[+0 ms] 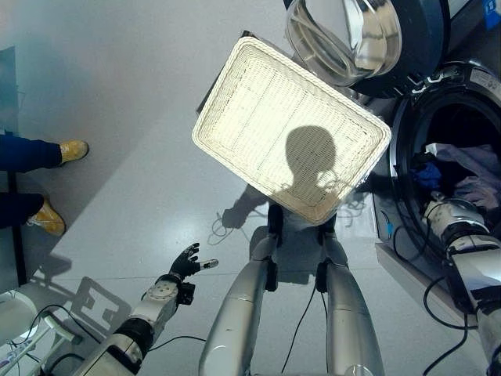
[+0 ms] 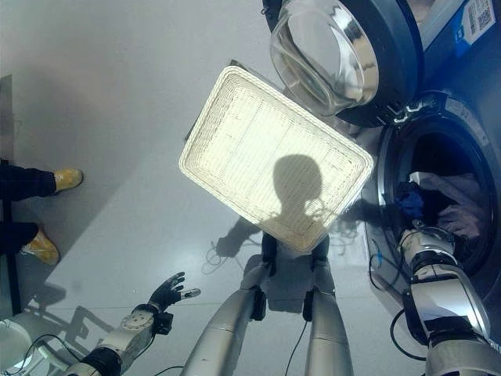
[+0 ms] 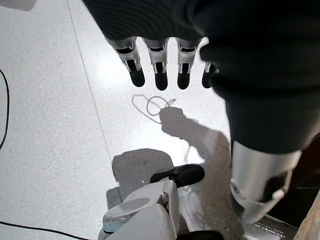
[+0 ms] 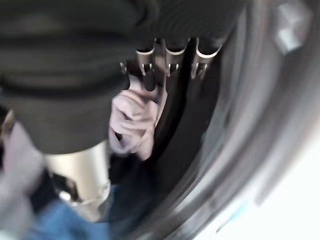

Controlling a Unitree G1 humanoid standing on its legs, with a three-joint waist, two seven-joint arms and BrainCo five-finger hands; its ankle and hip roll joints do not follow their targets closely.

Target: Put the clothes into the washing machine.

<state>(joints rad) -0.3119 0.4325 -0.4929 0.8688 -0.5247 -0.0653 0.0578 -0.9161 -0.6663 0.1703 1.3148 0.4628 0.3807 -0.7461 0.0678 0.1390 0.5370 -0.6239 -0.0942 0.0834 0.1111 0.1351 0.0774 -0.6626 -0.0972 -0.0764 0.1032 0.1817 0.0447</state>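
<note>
The washing machine's drum point(image 1: 407, 133) stands open at the right, its round glass door point(image 1: 352, 39) swung up and back. Inside lie pale lilac clothes point(image 1: 470, 168) and a blue piece point(image 1: 427, 174). My right arm reaches through the opening; in the right wrist view my right hand point(image 4: 171, 57) holds its fingers straight, with a pale pink cloth point(image 4: 132, 120) just past the fingertips and loose of them. The white wicker basket point(image 1: 266, 110) rests on the floor in front of me with nothing in it. My left hand point(image 1: 186, 262) hangs open over the floor at the lower left.
A person's legs in yellow shoes point(image 1: 72, 149) stand at the left edge. A white object point(image 1: 16, 317) sits at the bottom left corner. Grey floor point(image 1: 141, 94) stretches left of the basket.
</note>
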